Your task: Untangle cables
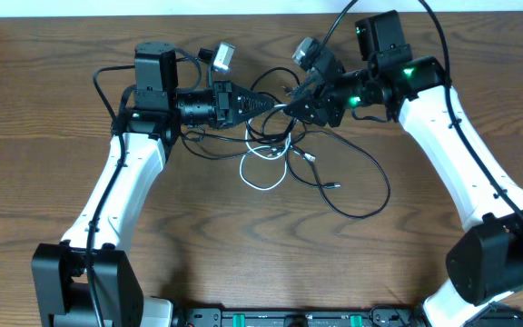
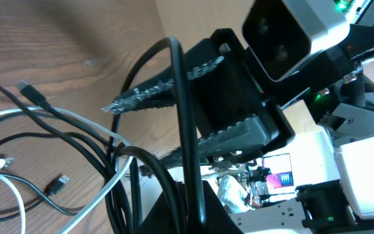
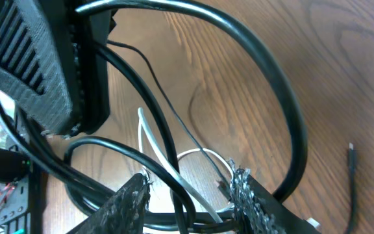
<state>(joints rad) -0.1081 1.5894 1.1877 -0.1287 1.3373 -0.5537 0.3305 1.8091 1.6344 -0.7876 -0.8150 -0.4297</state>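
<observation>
Overhead looks straight down; both wrist views closely share the cables [image 1: 271, 145].

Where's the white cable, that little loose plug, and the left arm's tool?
white cable [image 1: 263, 189]: overhead view, bottom of its loop.
plug [image 2: 58, 184]: left wrist view, its black body.
left tool [image 2: 135, 133]: left wrist view, midway between its fingertips.

The right gripper [image 2: 138, 130] fills the middle of the frame. Its two ridged fingers [image 2: 174, 81] stand apart, and a thick black cord [image 2: 186, 130] crosses upright between them, possibly without touching either. At lower left, on the wooden table [image 2: 63, 39], a white cable [image 2: 57, 115] and thin black cables [image 2: 83, 144] loop together, with small plugs [image 2: 34, 94] lying loose. The same arm's camera housing [image 2: 291, 32] sits at upper right.
</observation>
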